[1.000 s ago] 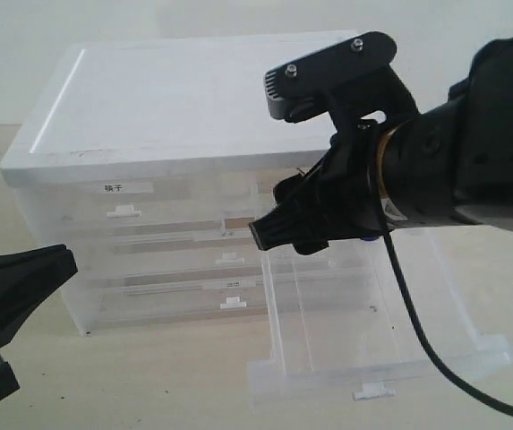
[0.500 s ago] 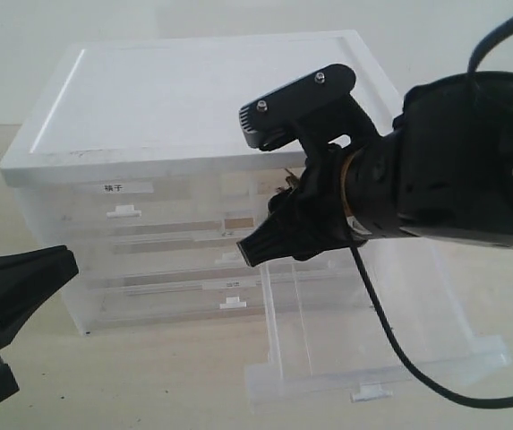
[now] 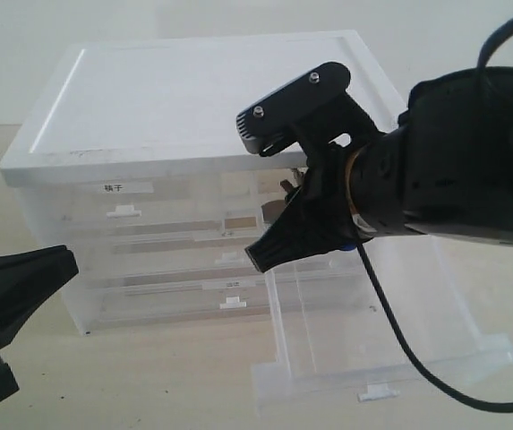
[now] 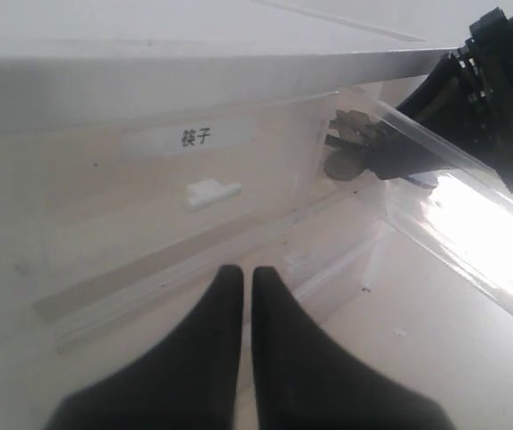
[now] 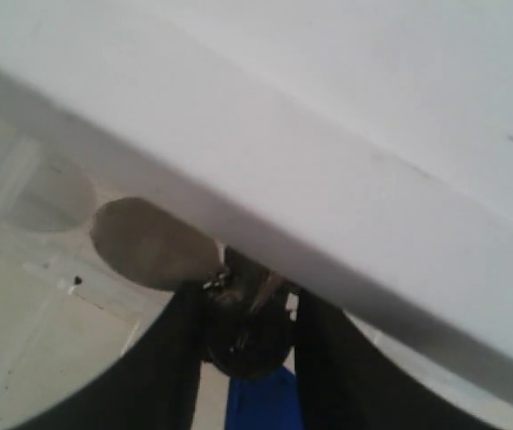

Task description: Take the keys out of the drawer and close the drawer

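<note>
Though wide before, right gripper (image 5: 251,303) now snug around keys (image 5: 243,339).

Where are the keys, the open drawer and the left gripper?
keys (image 5: 144,244), right wrist view, on the grey oval tag.
drawer (image 3: 390,369), exterior view, on its front wall.
left gripper (image 4: 245,276), left wrist view, between its fingertips.

Soft, bright light; glare on the drawer (image 4: 471,215), wrist views blurred.

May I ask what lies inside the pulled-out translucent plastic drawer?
Silver metal keys with a grey oval tag, at its back, flanked by the right hand. The drawer front looks bare; the black arm hides the middle.
</note>
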